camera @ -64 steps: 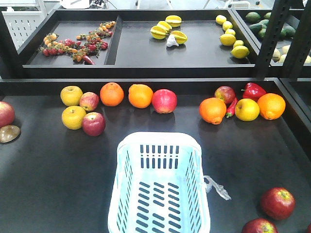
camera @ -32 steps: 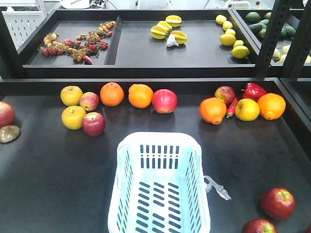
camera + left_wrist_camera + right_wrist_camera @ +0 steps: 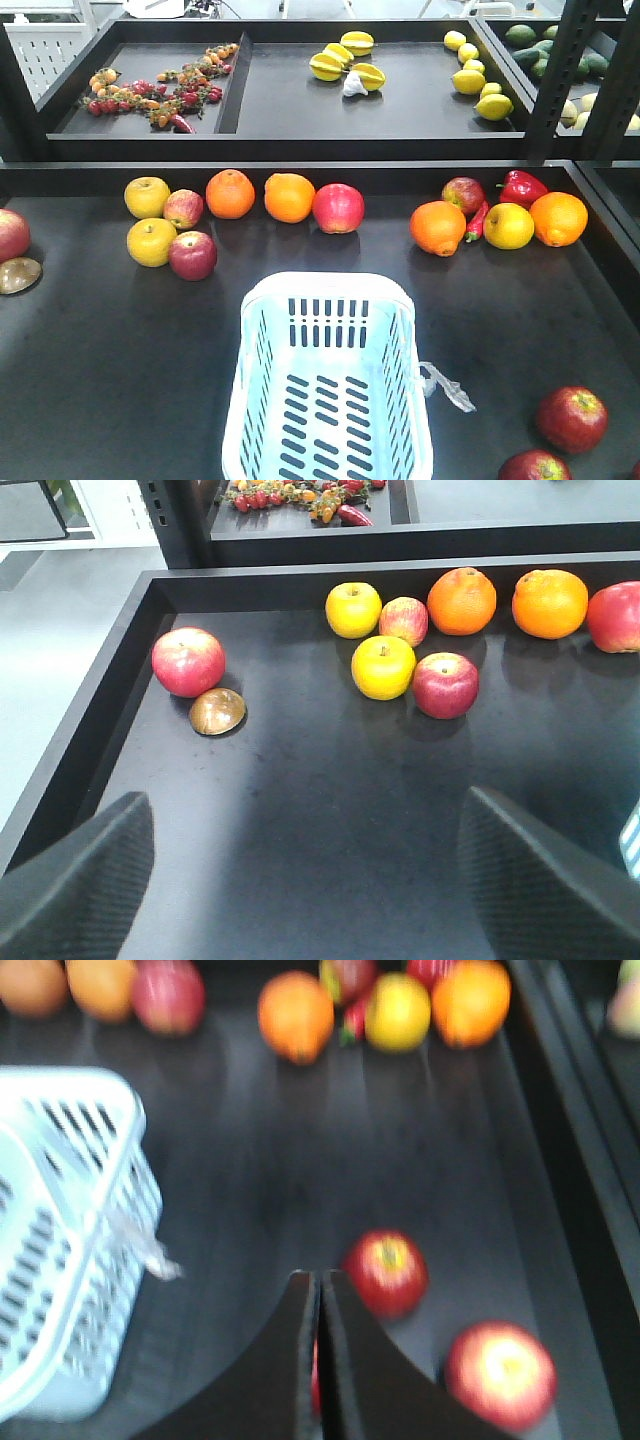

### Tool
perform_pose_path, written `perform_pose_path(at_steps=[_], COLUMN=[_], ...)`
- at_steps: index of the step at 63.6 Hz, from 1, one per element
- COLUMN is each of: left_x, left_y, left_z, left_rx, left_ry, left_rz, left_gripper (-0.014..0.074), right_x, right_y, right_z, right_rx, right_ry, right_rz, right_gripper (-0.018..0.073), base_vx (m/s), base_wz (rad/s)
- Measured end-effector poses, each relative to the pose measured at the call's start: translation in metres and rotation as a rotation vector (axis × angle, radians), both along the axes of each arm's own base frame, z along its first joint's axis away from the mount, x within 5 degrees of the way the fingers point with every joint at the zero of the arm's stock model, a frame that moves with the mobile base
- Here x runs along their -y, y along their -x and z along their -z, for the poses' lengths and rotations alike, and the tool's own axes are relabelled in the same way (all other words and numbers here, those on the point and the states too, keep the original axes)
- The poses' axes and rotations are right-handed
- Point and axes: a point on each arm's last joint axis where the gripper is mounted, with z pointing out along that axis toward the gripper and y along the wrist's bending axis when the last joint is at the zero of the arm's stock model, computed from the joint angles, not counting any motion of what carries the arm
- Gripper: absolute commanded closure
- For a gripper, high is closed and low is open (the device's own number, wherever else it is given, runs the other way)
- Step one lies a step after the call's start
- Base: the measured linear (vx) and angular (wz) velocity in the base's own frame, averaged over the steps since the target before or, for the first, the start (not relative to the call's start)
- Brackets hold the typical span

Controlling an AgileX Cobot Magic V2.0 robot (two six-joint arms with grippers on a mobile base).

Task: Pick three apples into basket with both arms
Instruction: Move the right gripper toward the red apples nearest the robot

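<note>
The pale blue basket [image 3: 328, 284] stands empty at the front middle of the black table, and neither gripper shows in the front view. Two dark red apples [image 3: 571, 418] [image 3: 533, 467] lie at the front right. In the blurred right wrist view my right gripper [image 3: 320, 1278] is shut with nothing in it, just left of one red apple [image 3: 387, 1272]. A second apple [image 3: 500, 1373] lies nearer right, and a red sliver shows behind the fingers. My left gripper [image 3: 305, 810] hangs open over bare table. A red apple [image 3: 445, 685] and another red apple [image 3: 188, 661] lie beyond it.
Yellow apples [image 3: 151, 241], oranges [image 3: 289, 197], a red pepper [image 3: 521, 187] and more red apples [image 3: 338, 208] line the table's back. A brown domed object [image 3: 217, 711] lies near the raised left wall [image 3: 95, 730]. A shelf of fruit [image 3: 360, 95] stands behind.
</note>
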Motion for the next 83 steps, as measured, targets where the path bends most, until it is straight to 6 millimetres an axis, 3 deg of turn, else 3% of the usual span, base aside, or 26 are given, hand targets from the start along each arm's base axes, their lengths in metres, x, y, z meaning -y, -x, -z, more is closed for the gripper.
perform_pose_path(at_steps=[15,24,44,52,66,83], left_x=[0.0,0.0,0.0,0.0,0.0,0.0], left_y=[0.0,0.0,0.0,0.0,0.0,0.0], left_z=[0.0,0.0,0.0,0.0,0.0,0.0], left_rx=[0.0,0.0,0.0,0.0,0.0,0.0], left_ry=[0.0,0.0,0.0,0.0,0.0,0.0], left_rz=[0.0,0.0,0.0,0.0,0.0,0.0], left_gripper=[0.0011,0.0011,0.0011,0.0011,0.0011,0.0011], right_x=[-0.002,-0.002,-0.004,-0.005,-0.006,-0.01], right_y=[-0.029,-0.035,-0.038,-0.038,-0.045,-0.07], right_z=[0.002,0.009,0.014,0.014,0.019,0.037], right_rx=[-0.199,-0.275,-0.343,-0.343,-0.383,-0.506], right_ry=[0.035,0.09,0.096,0.093,0.087,0.05], right_rz=[-0.019,-0.077,-0.116,-0.117,-0.12,-0.13], right_gripper=[0.0555,0.0478,0.0037,-0.0088,-0.0089,-0.0036], base_vx=[0.0,0.0,0.0,0.0,0.0,0.0], base_wz=[0.0,0.0,0.0,0.0,0.0,0.0])
